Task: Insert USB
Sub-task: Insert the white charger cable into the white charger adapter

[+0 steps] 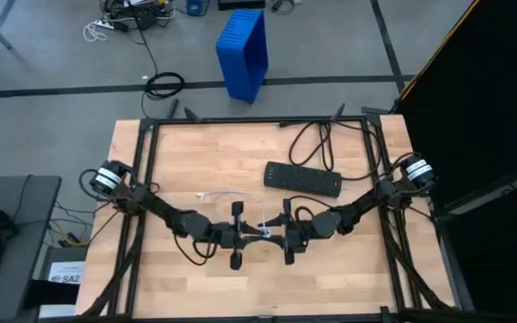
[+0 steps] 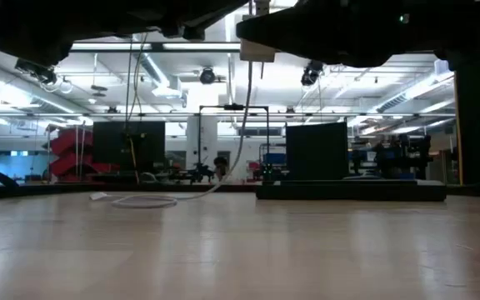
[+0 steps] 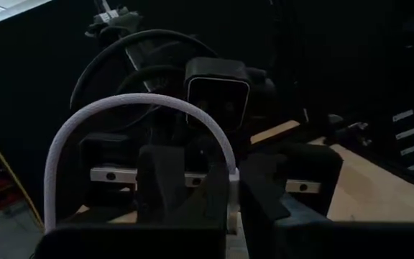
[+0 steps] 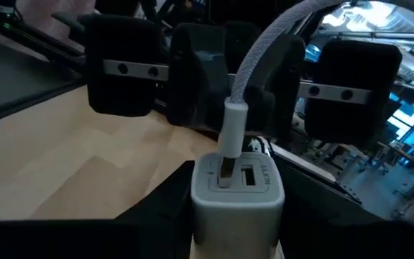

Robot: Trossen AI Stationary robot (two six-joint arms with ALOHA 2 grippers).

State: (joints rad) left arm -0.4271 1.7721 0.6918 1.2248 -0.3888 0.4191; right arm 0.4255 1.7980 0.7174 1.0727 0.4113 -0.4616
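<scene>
Hiding plug tip [image 4: 225, 167] — charger [image 4: 237, 198] port

The legible text is "SA2" on a white label [image 1: 64, 272] at the high view's lower left and "ANKER" on the white charger block.

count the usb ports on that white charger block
2: side by side on the white charger block held in the right tool. The USB plug sits in one; the other is empty.

Grey floor [image 1: 61, 63], blue crate [image 1: 243, 52], ceiling lights [image 2: 165, 48], black wall panel [image 1: 492, 90]
</scene>
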